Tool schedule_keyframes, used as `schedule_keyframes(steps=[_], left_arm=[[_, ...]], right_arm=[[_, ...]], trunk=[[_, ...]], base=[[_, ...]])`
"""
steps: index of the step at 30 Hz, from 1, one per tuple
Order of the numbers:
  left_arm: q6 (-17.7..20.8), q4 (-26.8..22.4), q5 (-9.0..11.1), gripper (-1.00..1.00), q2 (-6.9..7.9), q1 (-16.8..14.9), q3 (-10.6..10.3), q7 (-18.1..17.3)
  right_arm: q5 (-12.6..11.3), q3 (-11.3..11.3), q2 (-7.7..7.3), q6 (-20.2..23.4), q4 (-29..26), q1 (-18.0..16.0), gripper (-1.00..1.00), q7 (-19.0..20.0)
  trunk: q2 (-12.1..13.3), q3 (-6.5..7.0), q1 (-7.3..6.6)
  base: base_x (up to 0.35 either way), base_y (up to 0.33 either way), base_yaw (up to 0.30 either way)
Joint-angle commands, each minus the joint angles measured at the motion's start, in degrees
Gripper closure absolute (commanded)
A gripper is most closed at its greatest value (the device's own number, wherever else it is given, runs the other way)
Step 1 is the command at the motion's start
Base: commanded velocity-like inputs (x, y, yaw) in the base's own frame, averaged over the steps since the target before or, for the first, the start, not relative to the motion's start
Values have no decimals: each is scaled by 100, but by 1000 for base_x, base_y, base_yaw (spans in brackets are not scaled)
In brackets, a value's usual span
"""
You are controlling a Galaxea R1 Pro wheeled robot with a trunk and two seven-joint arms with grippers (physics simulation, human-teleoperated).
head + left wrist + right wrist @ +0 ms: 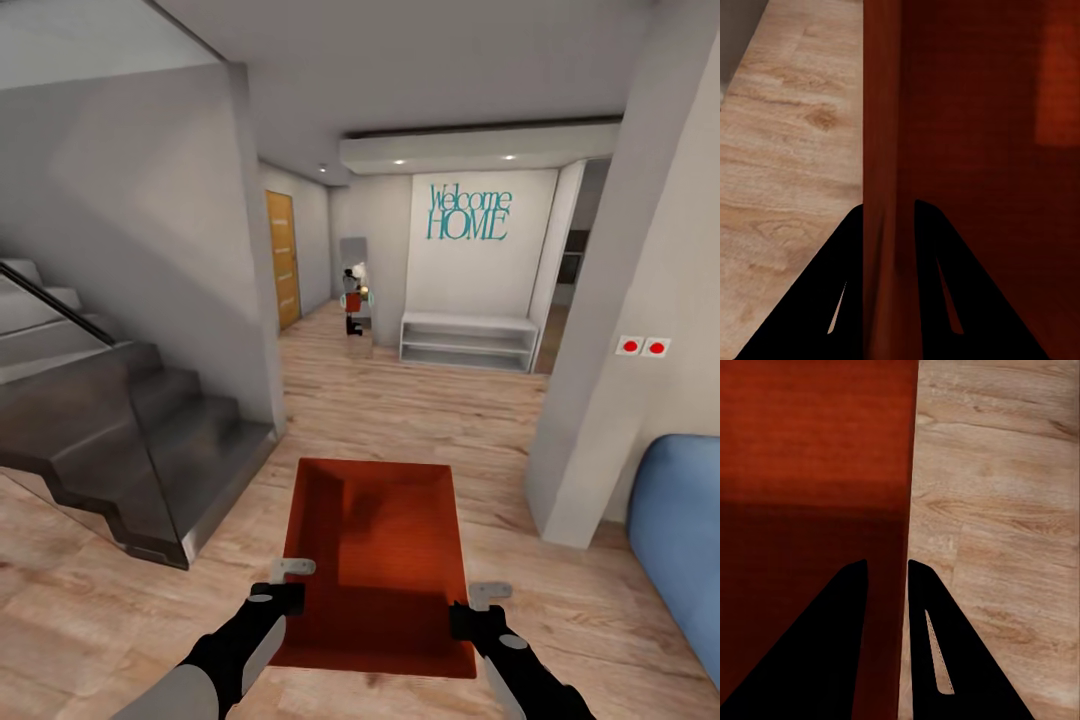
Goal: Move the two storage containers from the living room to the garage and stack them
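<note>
The left gripper (290, 580) pinches the left wall of 1 orange-red storage container (385, 560); the right gripper (478, 600) clamps its right wall, fingers (851, 645) straddling the rim. The container hangs between them above the wood-plank floor (420, 410), right of the staircase (130, 440), a blue sofa (680, 540) farther right.

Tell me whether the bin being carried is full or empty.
Empty: the head view shows the storage container's bare orange-red bottom, nothing inside.

Head camera looks down the hallway; wrist cameras hug container (385, 560) walls.
</note>
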Motion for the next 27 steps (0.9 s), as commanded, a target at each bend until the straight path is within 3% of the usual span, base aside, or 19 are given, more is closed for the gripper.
schedule_keyframes(steps=[1,27], left_arm=[[23,-157,61,100,-241,-2,-155,-276],[23,-157,61,100,-249,-2,-161,-276]], right_arm=[[-5,19,-1,374,15,0,100,-27],[-5,23,18,387,41,0,100,-27]], trunk=[[-5,-4,6],[-5,-4,6]], base=[[334,-115,0],[334,-113,0]])
